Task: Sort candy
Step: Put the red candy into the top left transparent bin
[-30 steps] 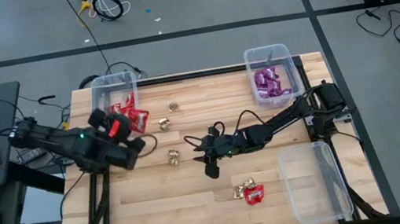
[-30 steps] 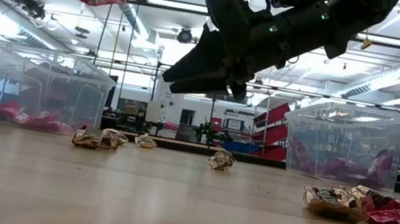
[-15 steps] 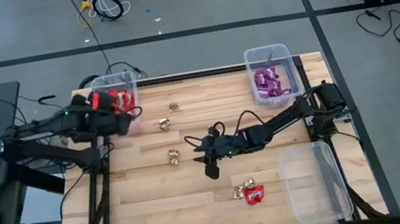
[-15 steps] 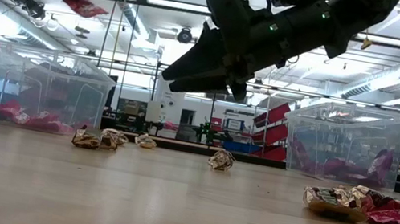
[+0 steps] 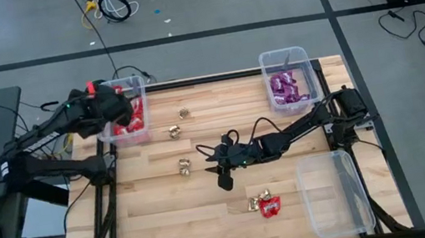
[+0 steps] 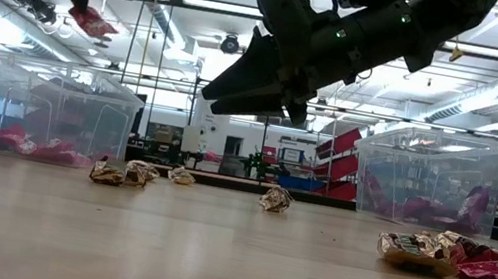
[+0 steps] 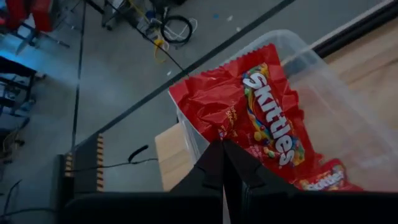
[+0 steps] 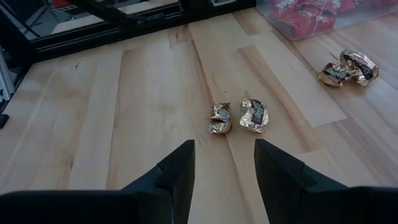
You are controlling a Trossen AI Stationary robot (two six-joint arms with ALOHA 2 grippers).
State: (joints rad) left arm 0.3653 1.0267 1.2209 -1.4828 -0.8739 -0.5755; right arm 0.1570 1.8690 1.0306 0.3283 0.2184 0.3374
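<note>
Hanging above the bin's (image 5: 120,85) rim, left fingers (image 7: 222,163) pinch red packet (image 7: 249,121).

There are three clear bins: one with red packets (image 5: 130,119), one with purple packets (image 5: 285,88), and one with none (image 5: 334,195). Several gold pieces (image 5: 185,167) lie on the table (image 5: 168,218). One red packet (image 5: 270,206) lies there too.
</note>
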